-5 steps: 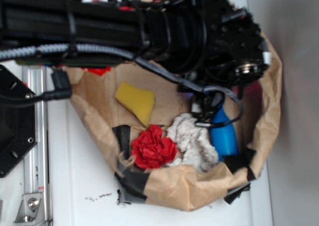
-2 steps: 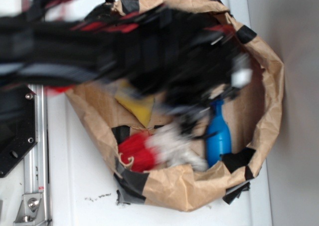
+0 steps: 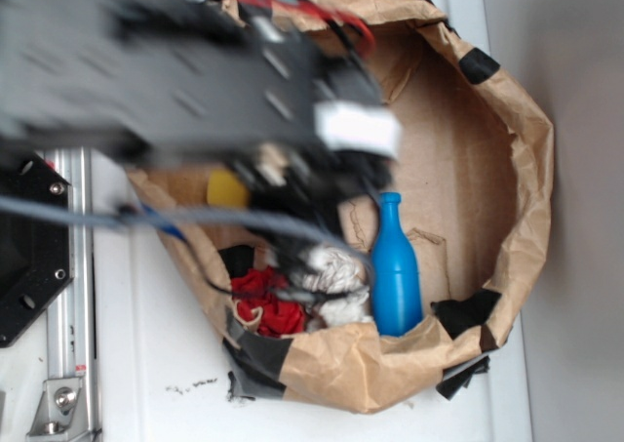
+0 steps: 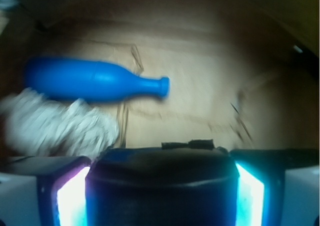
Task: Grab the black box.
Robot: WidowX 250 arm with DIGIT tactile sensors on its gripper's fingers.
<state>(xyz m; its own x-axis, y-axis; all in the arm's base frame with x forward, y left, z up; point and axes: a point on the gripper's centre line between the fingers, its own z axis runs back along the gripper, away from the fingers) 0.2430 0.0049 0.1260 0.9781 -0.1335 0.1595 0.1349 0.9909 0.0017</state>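
In the wrist view the black box (image 4: 162, 196), glossy and puffy-edged, fills the gap between my two lit fingers (image 4: 70, 196), and my gripper (image 4: 162, 161) is shut on it above the brown paper floor. In the exterior view the arm is a motion-blurred dark mass over the left half of the paper bag (image 3: 507, 149). My gripper (image 3: 307, 193) sits under that blur there, and the box itself is hidden by it.
A blue bottle (image 3: 393, 276) (image 4: 95, 81) lies in the bag beside a white cloth (image 3: 336, 271) (image 4: 55, 126). A red crumpled piece (image 3: 263, 301) and a yellow sponge (image 3: 226, 188) lie further left. A black hexagonal plate (image 3: 29, 257) and a metal rail (image 3: 68, 364) are outside, at left.
The arm has swept from the bag's right side to the left, uncovering the bag's right floor. The blue bottle and white cloth have shifted left.
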